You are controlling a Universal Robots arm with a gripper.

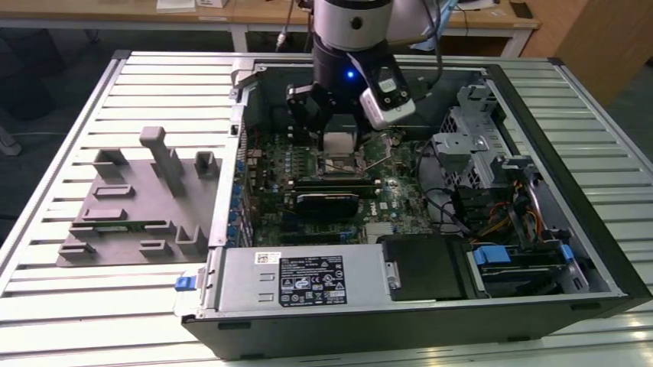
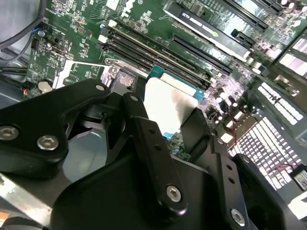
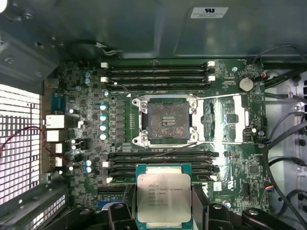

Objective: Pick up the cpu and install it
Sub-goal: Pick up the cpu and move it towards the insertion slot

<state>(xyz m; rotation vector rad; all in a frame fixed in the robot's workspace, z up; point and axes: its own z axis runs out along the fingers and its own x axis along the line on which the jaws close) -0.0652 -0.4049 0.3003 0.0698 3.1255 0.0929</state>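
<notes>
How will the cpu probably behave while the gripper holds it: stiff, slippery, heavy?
Probably stiff: the cpu looks flat though the gripper clamps only two edges. Its smooth metal top reflects light, so it may slip easily. Thin and small, it is likely light.

One case point(image 1: 531, 229) lies on one bench point(image 1: 61, 306). One gray jig point(image 1: 133, 206) sits near the bench edge at the exterior view's left. One arm point(image 1: 352, 30) carries one claw point(image 3: 162, 211) with two fingers point(image 3: 200, 206) and one cpu point(image 3: 163, 196). Inside are one board point(image 3: 230, 143), one socket point(image 3: 168, 120), eight slots point(image 3: 158, 74), four each side of the socket, one coin cell point(image 3: 245, 85) and one power supply point(image 1: 306, 279).
</notes>
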